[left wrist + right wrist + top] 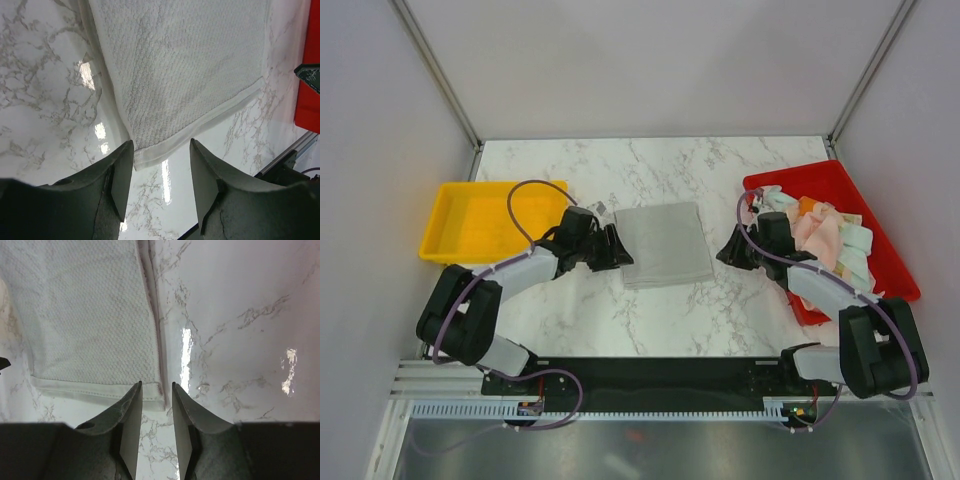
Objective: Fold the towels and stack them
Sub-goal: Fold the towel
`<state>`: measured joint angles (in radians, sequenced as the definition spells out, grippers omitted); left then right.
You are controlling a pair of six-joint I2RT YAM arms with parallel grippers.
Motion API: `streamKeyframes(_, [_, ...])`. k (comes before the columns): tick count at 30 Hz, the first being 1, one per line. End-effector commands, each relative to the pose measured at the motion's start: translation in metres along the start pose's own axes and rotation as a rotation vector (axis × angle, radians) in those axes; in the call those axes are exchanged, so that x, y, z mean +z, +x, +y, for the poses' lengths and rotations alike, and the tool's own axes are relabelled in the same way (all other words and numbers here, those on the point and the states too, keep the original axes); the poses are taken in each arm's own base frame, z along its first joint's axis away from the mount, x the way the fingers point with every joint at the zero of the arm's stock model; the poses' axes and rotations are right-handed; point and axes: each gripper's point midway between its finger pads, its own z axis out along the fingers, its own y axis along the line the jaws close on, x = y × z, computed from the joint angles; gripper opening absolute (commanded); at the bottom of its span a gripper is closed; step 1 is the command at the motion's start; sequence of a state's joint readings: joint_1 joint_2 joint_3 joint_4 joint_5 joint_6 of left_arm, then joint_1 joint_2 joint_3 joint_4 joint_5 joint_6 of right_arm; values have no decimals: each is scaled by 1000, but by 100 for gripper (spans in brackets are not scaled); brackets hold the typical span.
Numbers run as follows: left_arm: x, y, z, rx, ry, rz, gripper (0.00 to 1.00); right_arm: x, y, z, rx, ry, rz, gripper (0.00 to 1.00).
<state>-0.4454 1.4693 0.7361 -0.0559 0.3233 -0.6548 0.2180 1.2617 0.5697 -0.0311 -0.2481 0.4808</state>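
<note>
Marble tabletop (620,320) bears a folded grey towel (665,243) between left pincer (620,255) and right pincer (725,252), both parted, empty. Probably soft, light, floppy; best pinched at hemmed corners.

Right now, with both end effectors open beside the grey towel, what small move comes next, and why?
Probably move the right end effector in toward the towel's right edge: the grey towel lies folded flat with nothing gripping it, while crumpled towels wait in the red tray.
</note>
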Motion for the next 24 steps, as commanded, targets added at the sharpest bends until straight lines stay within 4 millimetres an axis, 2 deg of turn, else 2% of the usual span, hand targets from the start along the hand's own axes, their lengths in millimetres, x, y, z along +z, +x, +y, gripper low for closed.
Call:
streamKeyframes(1, [8,14,0,-42,-13,47,56,9,-1,4,21,20,35,38])
streamKeyframes(6, [17,31,12,-52,-67,103,52,20,14,13,-7,17,91,38])
streamKeyframes(11, [23,37,22,-62,-107,124,49,24,27,3,-3,72,121,37])
streamKeyframes(15, [26,40,26,-69,-128,133,46,28,38,2,-2,85,138,37])
streamKeyframes(20, [28,41,27,-67,-131,140,30,30,43,-1,1,106,136,31])
streamKeyframes(23, [26,41,28,-61,-136,135,25,31,43,-1,1,108,135,25])
streamKeyframes(24, [26,41,28,-61,-139,138,19,31,43,-2,3,110,134,23])
